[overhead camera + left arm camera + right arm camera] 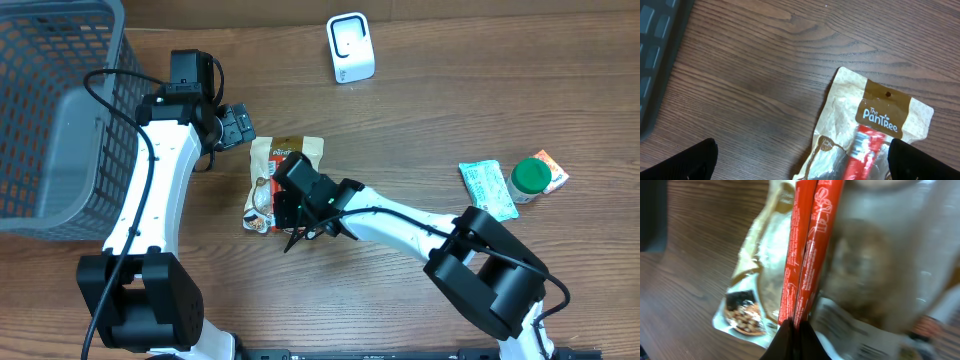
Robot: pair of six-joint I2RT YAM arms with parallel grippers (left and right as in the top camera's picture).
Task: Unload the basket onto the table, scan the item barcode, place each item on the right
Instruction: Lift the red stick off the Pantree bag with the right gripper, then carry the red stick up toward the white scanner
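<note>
Snack pouch [288, 150] lying flat at table [450, 110] centre: light, soft, slippery film, best pinched at 1 edge seam; right gripper [792, 339] clenched at the red packet on its face, catch uncertain; left gripper [237, 125] released.

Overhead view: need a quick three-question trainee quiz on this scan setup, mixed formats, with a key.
1. True or false: the left gripper is shut on the snack bag.
2. Fill in: in the overhead view the white scanner stands farther from the robot than the snack bag, and the grey basket sits at the table's ____ end.
3. What does the shut right gripper pinch? A) the grey basket B) the red packet C) the white scanner

Key: 1 false, the left gripper's jaws stand open beside the bag; 2 left; 3 B.
</note>
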